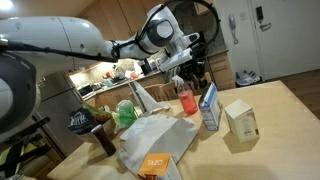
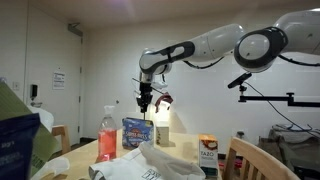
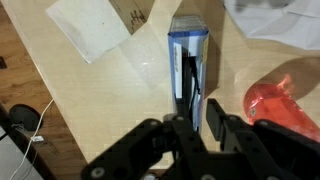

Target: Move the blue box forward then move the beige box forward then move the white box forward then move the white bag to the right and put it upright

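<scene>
On the wooden table, between red bottle and beige box — blue box, upright. Directly above, apart — gripper, nothing held; jaws partly open, whether moving impossible to tell.

Blue box: tall slim carton, dark blue with white patches, upright on the worktop, directly under the claw. Contact can't be told.

Beige box: small blocky cream carton, upright, just beside the blue box, lower than the claw and off to one side.

White bag: white cloth, slumped and crumpled on the worktop, not upright, below the claw on the blue box's other side.

White box: small, upright, orange-yellow face showing, against the bag's far edge, farthest from the claw.
</scene>
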Motion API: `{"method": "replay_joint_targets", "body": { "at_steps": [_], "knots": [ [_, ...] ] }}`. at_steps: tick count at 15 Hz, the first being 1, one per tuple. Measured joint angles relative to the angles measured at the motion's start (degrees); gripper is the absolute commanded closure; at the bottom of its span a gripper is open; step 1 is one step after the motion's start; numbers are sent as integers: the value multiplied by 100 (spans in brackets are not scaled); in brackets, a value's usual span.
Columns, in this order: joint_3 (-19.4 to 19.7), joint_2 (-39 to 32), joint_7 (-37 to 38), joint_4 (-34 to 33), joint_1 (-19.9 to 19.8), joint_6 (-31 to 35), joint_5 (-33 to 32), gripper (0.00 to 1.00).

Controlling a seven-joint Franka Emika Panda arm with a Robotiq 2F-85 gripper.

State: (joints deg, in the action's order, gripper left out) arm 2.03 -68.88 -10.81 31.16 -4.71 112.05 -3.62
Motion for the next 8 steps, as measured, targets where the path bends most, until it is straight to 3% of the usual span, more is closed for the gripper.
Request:
{"method": "replay_joint_targets", "body": {
  "at_steps": [1,2,3,8],
  "knots": [
    [-1,-12,0,32,-1,0,9,100],
    [-1,-23,0,70,-5,0,18,92],
    [-1,-26,0,124,-11,1,19,99],
    [-1,-45,1,186,-24,3,19,99]
  ]
}}
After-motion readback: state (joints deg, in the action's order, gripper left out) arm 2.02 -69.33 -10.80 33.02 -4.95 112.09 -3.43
